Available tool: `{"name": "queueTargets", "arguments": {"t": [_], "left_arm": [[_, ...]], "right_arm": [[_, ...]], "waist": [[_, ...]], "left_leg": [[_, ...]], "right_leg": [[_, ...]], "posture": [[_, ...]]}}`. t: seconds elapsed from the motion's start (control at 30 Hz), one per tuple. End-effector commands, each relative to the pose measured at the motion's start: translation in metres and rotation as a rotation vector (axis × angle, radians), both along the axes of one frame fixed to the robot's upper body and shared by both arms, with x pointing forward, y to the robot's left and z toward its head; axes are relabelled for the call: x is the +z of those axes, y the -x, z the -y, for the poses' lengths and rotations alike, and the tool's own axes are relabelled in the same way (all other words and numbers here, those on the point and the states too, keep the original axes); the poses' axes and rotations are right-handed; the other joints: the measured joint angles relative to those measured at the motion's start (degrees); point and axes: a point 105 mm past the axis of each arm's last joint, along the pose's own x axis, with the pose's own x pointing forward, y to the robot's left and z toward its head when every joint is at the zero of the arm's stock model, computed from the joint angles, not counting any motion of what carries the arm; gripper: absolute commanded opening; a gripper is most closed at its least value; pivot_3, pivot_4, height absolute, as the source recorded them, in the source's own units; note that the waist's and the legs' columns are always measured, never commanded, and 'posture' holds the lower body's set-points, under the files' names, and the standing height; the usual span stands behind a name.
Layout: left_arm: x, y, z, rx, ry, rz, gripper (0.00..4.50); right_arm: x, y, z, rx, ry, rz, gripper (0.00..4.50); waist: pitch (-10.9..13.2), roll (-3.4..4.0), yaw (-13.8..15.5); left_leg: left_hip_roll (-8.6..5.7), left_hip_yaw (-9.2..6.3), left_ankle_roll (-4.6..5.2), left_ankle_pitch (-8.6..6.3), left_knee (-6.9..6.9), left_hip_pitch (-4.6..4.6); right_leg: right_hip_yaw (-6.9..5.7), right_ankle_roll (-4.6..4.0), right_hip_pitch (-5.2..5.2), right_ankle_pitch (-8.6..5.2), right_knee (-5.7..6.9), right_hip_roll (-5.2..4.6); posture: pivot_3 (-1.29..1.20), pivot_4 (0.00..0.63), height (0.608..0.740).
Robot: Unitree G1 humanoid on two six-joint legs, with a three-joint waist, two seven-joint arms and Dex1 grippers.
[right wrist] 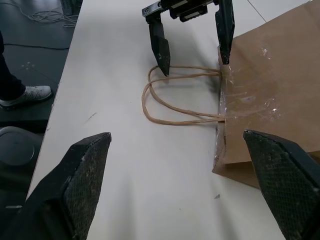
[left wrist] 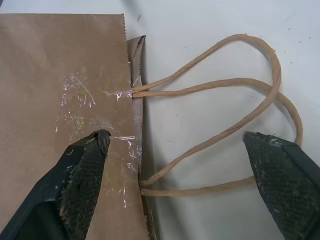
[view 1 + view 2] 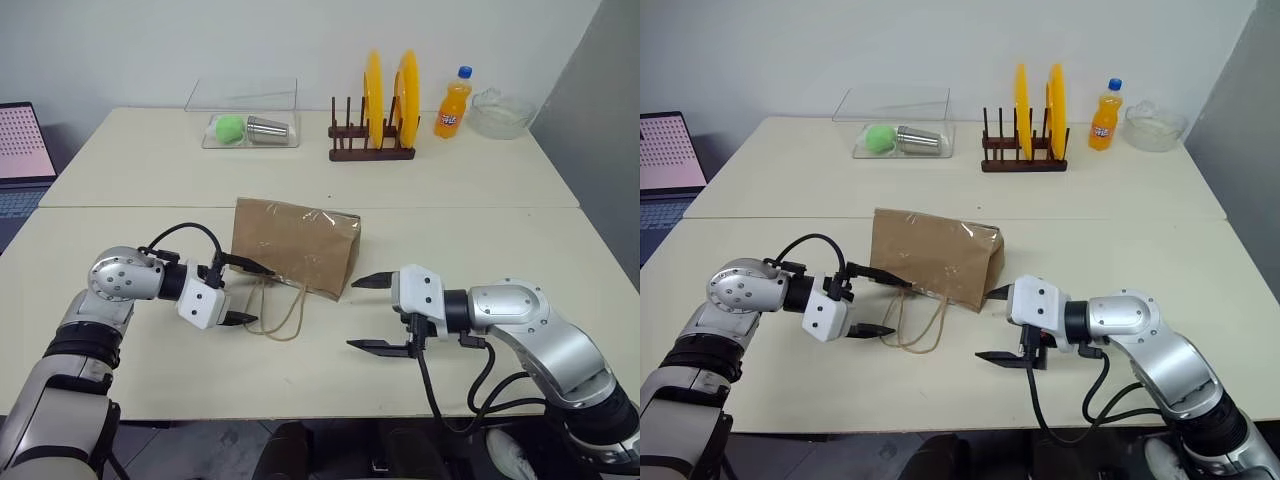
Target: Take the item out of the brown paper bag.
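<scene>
The bag is lying flat, mouth and handles facing near, with the wide-open, empty left gripper straddling them, nearer to them than the open, empty right gripper.

A wrinkled brown paper bag with tan twisted handles lies mid-frame on the cream worktop, yellow plates, an orange bottle and a green ball along the top.

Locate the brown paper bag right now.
In the left eye view, the brown paper bag lies flat mid-table between the open left gripper and right gripper, handles toward the robot.
</scene>
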Motion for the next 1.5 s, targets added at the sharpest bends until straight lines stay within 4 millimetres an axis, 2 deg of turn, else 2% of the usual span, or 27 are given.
{"name": "queueTargets", "arguments": {"t": [0.03, 0.33, 0.57, 0.77, 0.8, 0.87, 1.0, 1.1, 1.2, 1.27, 1.5], "left_arm": [[0.001, 0.000, 0.008, -0.037, 0.007, 0.034, 4.50], [-0.022, 0.009, 0.027, -0.102, 0.001, 0.011, 4.50], [-0.022, 0.009, 0.037, -0.099, 0.051, -0.017, 2.32], [0.011, -0.004, 0.059, 0.002, 0.264, -0.080, 0.39], [0.023, -0.008, 0.066, 0.027, 0.321, -0.096, 0.13], [0.048, -0.016, 0.078, 0.081, 0.447, -0.138, 0.03], [0.085, -0.027, 0.091, 0.174, 0.618, -0.221, 0.03], [0.104, -0.033, 0.095, 0.221, 0.697, -0.266, 0.03], [0.116, -0.040, 0.097, 0.248, 0.747, -0.295, 0.03], [0.119, -0.043, 0.098, 0.254, 0.755, -0.304, 0.03], [0.114, -0.045, 0.097, 0.256, 0.741, -0.319, 0.03]], "right_arm": [[0.010, 0.004, 0.000, 0.015, -0.021, 0.043, 4.45], [0.010, 0.003, 0.000, 0.017, -0.018, 0.048, 4.45], [0.011, 0.003, 0.000, 0.019, -0.015, 0.058, 4.50], [0.009, 0.004, 0.002, 0.031, 0.011, 0.098, 4.50], [0.009, 0.005, 0.002, 0.035, 0.019, 0.106, 4.50], [0.008, 0.006, 0.003, 0.039, 0.034, 0.126, 4.50], [0.009, 0.010, 0.001, 0.065, 0.038, 0.155, 4.50], [0.007, 0.012, -0.004, 0.086, 0.048, 0.197, 4.50], [0.002, 0.006, -0.013, 0.100, 0.062, 0.259, 4.50], [0.001, -0.006, -0.023, 0.087, 0.071, 0.327, 4.50], [0.016, -0.035, -0.045, -0.010, 0.021, 0.489, 4.50]], "waist": [[0.00, 0.00, 0.02], [-0.02, -0.01, 0.04], [-0.02, -0.02, 0.06], [-0.02, -0.03, 0.03], [-0.02, -0.03, 0.03], [-0.02, -0.04, 0.01], [-0.02, -0.04, 0.02], [-0.02, -0.04, 0.00], [-0.02, -0.04, -0.12], [-0.02, -0.04, -0.21], [-0.02, -0.04, -0.09]], "left_leg": [[0.00, 0.00, 0.00, 0.00, 0.00, 0.00], [0.00, 0.00, 0.00, 0.00, 0.02, 0.01], [-0.02, 0.00, 0.00, 0.00, 0.05, 0.02], [-0.02, -0.05, 0.00, 0.00, 0.11, -0.02], [-0.02, -0.04, 0.00, 0.00, 0.12, -0.02], [-0.02, -0.06, 0.00, 0.00, 0.15, -0.04], [-0.02, -0.08, 0.00, 0.00, 0.22, -0.07], [-0.02, -0.11, 0.00, 0.00, 0.24, -0.07], [-0.02, -0.10, 0.00, 0.00, 0.25, -0.05], [-0.01, -0.09, -0.01, 0.01, 0.26, -0.04], [-0.01, -0.09, -0.31, 0.17, 0.33, -0.06]], "right_leg": [[0.00, 0.00, 0.00, 0.00, 0.00, 0.00], [0.02, 0.01, 0.01, 0.01, 0.05, 0.00], [0.03, 0.02, 0.04, 0.01, 0.05, 0.00], [0.01, 0.03, 0.04, 0.01, 0.07, 0.00], [0.01, 0.03, 0.04, 0.01, 0.07, 0.00], [0.01, 0.04, 0.03, 0.01, 0.09, 0.01], [0.01, 0.07, 0.05, 0.00, 0.09, 0.02], [0.01, 0.08, 0.05, 0.00, 0.11, 0.06], [0.04, 0.08, 0.05, 0.00, 0.12, 0.07], [0.06, 0.08, 0.04, 0.00, 0.14, 0.08], [0.10, 0.05, 0.03, 0.02, 0.16, 0.08]], "posture": [[0.00, 0.150, 0.740], [0.00, 0.150, 0.740], [0.00, 0.150, 0.740], [0.00, 0.150, 0.740], [0.00, 0.150, 0.740], [0.00, 0.150, 0.740], [0.00, 0.150, 0.740], [0.00, 0.150, 0.740], [0.00, 0.150, 0.740], [0.00, 0.150, 0.740], [0.00, 0.150, 0.740]]}}
